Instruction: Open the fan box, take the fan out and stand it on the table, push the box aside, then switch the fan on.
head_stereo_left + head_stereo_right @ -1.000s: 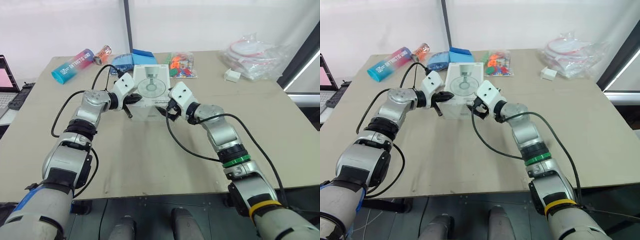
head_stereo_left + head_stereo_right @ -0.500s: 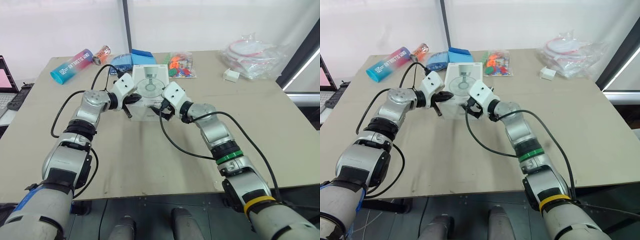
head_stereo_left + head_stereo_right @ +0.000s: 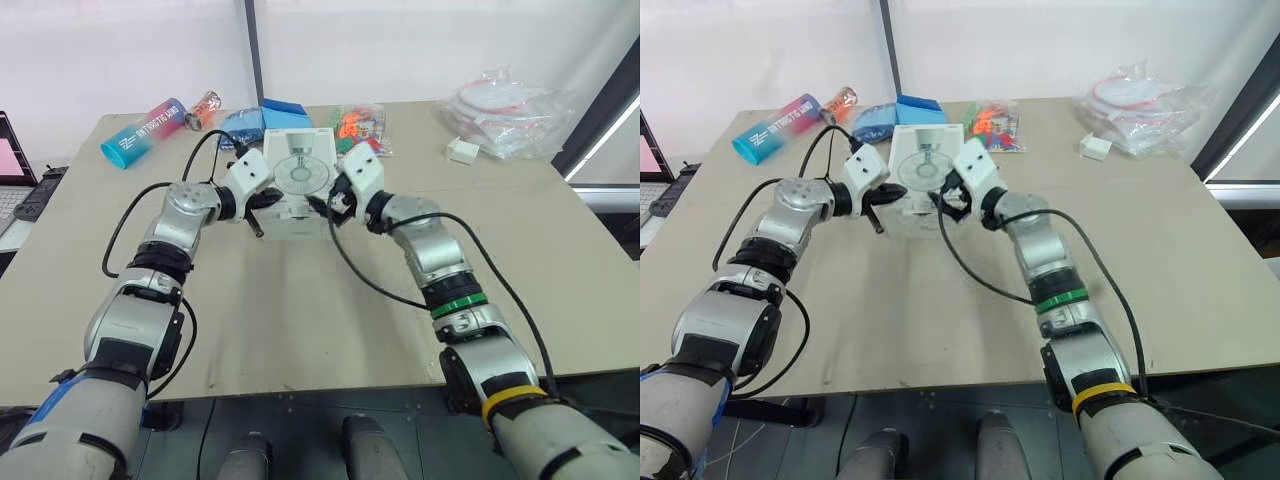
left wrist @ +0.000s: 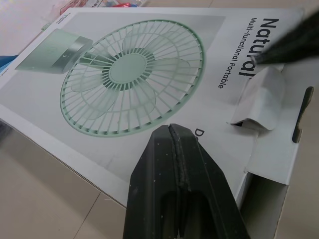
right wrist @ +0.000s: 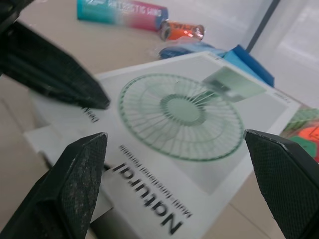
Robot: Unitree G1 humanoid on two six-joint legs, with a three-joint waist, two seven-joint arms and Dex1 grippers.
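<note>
The near half of the table (image 3: 300, 320) is bare. Past it, towards the middle, both arms meet at the fan box (image 3: 298, 180), which lies flat with its printed fan picture facing up.

The left gripper (image 3: 258, 218) is at the box's near-left corner. Its two fingers (image 4: 172, 164) are pressed tight together with nothing between them, and their tips are over the box's top face close to the near edge. At that near end a white flap (image 4: 259, 97) is lifted and bent up, and the end of the box is partly open below it.

The right gripper (image 3: 326, 207) is at the near-right corner of the box, spread wide and holding nothing. One of its fingertips is just beside the raised flap.

Farther back, a blue packet (image 3: 240, 125) and a small blue carton (image 3: 283, 108) lie just beyond the box. A bag of coloured bits (image 3: 362, 128) is to their right. At far left lie a blue and pink tube (image 3: 145, 131) and an orange can (image 3: 204, 104). At far right are a small white block (image 3: 463, 151) and a clear plastic bag (image 3: 510, 110).
</note>
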